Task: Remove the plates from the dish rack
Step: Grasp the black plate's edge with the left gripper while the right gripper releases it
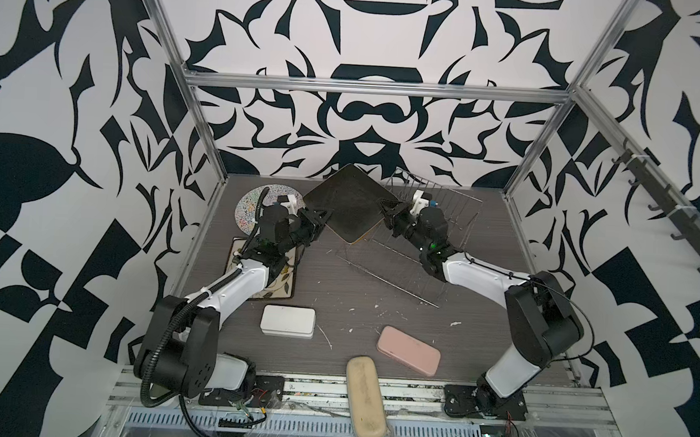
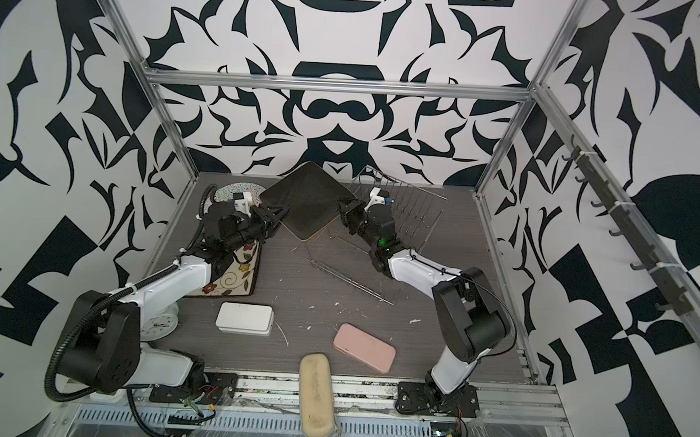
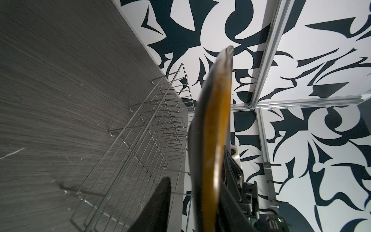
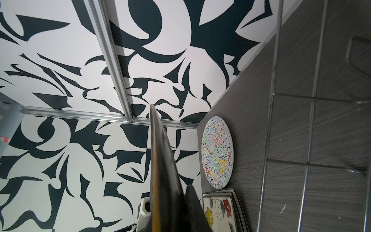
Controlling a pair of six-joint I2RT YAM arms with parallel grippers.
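Right tool (image 1: pixel 384 210) is clamped on the right corner of a black plate (image 1: pixel 349 203), holding it up roughly flat, diamond-wise, above the back of the surface (image 1: pixel 355 311). Left tool (image 1: pixel 326 218) meets it from the other side. Its jaws straddle the plate's left corner, and the left wrist view shows one finger (image 3: pixel 160 202) with a sliver of gap to the rim, so I read it as not gripping yet. The plate spans between the two tools, with its near corner hanging by the left end of the rack (image 3: pixel 144 138); whether it clears the wires I cannot tell. No other plate shows in the rack. Off to the left lie the round plate (image 1: pixel 249 205) and a flowered plate (image 2: pixel 228 280) topping a stack, both close by the left arm. That side is what matters: the set-down spots lie leftward of the held plate, nearer the left arm, so this looks like a handover, with the right tool due to let go only once the left has bitten firmly
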